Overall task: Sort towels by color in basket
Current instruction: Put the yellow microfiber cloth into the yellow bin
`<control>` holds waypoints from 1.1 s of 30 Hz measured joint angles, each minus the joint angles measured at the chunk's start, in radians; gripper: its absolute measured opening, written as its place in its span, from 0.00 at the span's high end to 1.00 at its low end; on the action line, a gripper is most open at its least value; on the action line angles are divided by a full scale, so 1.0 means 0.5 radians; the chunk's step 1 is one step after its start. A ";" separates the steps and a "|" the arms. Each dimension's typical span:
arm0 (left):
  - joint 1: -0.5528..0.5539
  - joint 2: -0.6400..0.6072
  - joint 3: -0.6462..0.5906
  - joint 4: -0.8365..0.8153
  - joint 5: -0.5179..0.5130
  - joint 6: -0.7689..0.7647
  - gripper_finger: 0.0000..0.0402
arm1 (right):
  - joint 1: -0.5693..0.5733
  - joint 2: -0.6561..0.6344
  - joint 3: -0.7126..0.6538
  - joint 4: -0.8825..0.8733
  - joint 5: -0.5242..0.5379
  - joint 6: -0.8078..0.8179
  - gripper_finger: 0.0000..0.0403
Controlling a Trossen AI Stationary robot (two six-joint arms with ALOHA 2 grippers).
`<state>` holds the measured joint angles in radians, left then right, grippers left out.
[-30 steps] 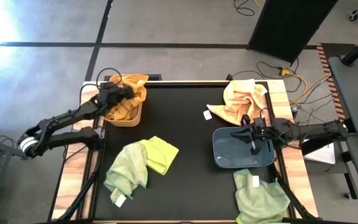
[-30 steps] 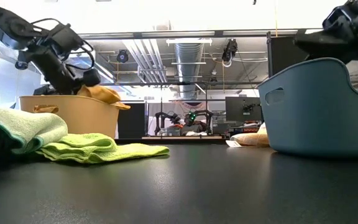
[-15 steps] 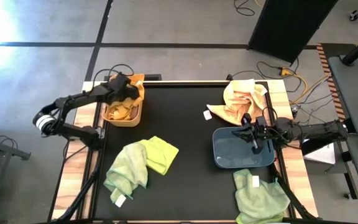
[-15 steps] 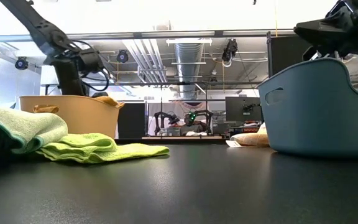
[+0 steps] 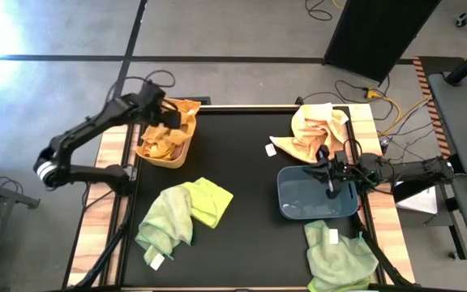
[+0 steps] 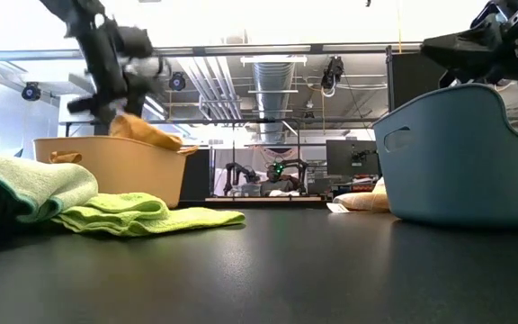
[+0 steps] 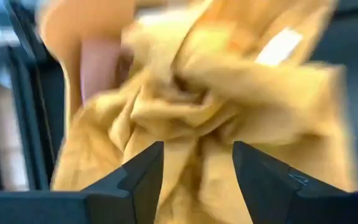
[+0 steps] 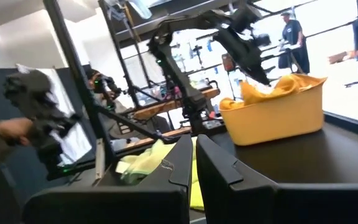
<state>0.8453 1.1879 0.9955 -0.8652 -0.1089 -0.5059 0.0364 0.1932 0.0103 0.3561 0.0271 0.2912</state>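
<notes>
The tan basket (image 5: pixel 164 142) sits at the table's (image 5: pixel 250 178) far left corner, heaped with mustard orange towels (image 5: pixel 169 130) bunched so tightly that their number cannot be told. The left pincer (image 5: pixel 167 114) hangs just above that heap with its fingers parted and nothing between them; in its wrist view the folds fill the frame, blurred, with a white tag (image 7: pixel 279 46) showing.

Right of the tan basket, near the table's right edge, stands the blue basket (image 5: pixel 319 193), nothing visible inside it. The right pincer (image 5: pixel 326 172) hovers over its far rim, fingers pressed together and holding nothing.

Beyond the blue basket lies one pale peach towel (image 5: pixel 314 130), touching the far right corner. In front of the blue basket one light green towel (image 5: pixel 339 255) is cut off by the picture's lower edge. In front of the tan basket lie two overlapping green towels (image 5: pixel 185 211). Between the two baskets the dark table runs bare.
</notes>
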 joint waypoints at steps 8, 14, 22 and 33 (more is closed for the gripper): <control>-0.386 -0.204 0.203 0.083 -0.044 -0.066 0.56 | 0.000 0.000 0.000 -0.002 0.058 -0.030 0.97; -0.637 -0.096 -0.080 0.445 0.061 -0.111 0.60 | 0.000 0.001 0.000 -0.002 0.057 -0.028 0.97; -0.415 0.150 -0.222 0.656 -0.221 -0.135 0.61 | 0.000 0.001 0.000 -0.002 0.057 -0.027 0.97; -0.111 0.265 -0.347 0.715 -0.445 -0.151 0.61 | 0.000 0.001 0.000 -0.026 0.056 -0.028 0.97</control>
<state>0.7897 1.3202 0.8218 -0.5076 -0.3313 -0.5814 0.0364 0.1936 0.0101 0.3431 0.0551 0.2772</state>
